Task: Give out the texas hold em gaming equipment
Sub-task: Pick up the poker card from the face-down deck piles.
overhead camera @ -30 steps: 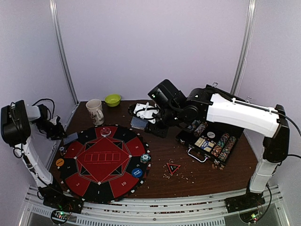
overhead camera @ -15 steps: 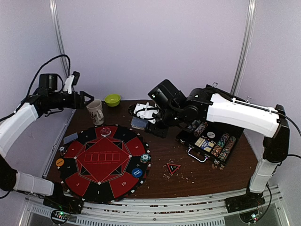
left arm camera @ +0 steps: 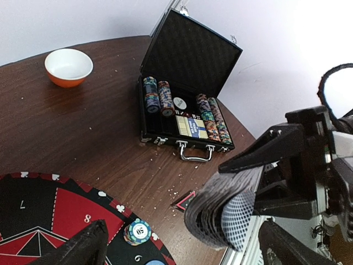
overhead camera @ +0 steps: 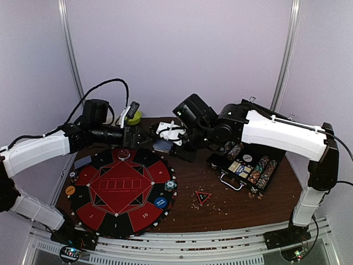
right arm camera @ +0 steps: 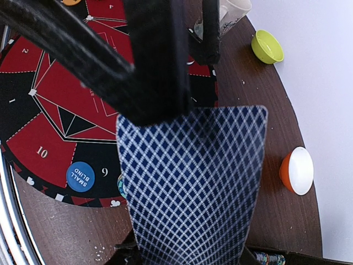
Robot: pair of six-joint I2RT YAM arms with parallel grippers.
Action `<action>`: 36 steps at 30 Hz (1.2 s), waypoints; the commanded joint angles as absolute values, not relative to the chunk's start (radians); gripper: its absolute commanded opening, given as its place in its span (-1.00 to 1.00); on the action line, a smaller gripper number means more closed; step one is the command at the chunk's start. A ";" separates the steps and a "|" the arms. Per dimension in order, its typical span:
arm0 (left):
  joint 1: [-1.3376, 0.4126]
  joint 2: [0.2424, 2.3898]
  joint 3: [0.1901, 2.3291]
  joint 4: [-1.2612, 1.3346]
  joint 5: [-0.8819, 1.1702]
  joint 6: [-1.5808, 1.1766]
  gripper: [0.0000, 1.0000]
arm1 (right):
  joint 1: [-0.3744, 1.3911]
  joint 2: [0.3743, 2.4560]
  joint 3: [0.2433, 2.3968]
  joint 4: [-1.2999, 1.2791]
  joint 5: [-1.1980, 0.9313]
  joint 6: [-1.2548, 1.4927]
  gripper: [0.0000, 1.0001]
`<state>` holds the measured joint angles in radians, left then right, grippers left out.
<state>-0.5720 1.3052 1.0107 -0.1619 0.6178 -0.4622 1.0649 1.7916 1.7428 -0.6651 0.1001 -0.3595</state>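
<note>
The black chip case (left arm camera: 190,55) is sitting open on the dark wooden counter (overhead camera: 231,193), its lid standing upright. An orange bowl (left arm camera: 68,67) is resting apart from the case. A green bowl (right arm camera: 267,47) and a pale mug (right arm camera: 234,11) are sitting farther from it still.

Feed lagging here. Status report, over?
Left gripper open, in the air facing the deck. Right gripper shut on deck, fanned out. Nothing between them.
</note>
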 commanded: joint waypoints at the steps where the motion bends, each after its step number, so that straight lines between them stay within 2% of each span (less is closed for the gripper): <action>1: -0.611 1.379 1.067 -0.100 0.620 -0.450 0.96 | 1.070 1.800 1.770 -0.672 0.103 -0.348 -0.25; 4: -0.624 1.416 1.099 -0.112 0.601 -0.434 0.92 | 1.070 1.800 1.769 -0.668 0.101 -0.348 -0.24; 10: -0.647 1.468 1.164 -0.164 0.547 -0.404 0.66 | 1.070 1.801 1.767 -0.667 0.092 -0.348 -0.24; 15: -0.653 1.486 1.199 -0.213 0.534 -0.388 0.32 | 1.071 1.802 1.764 -0.666 0.092 -0.350 -0.24; 19: -0.653 1.482 1.241 -0.286 0.491 -0.347 0.25 | 1.071 1.800 1.764 -0.667 0.093 -0.349 -0.25; 23: -0.652 1.462 1.266 -0.371 0.399 -0.303 0.24 | 1.070 1.794 1.758 -0.665 0.097 -0.351 -0.24; 28: -0.653 1.448 1.261 -0.394 0.404 -0.288 0.24 | 1.070 1.795 1.761 -0.666 0.098 -0.351 -0.24; 34: -0.653 1.412 1.256 -0.349 0.491 -0.283 0.57 | 1.070 1.797 1.766 -0.666 0.098 -0.351 -0.24; 36: -0.653 1.389 1.247 -0.326 0.503 -0.283 0.59 | 1.070 1.795 1.765 -0.667 0.098 -0.351 -0.25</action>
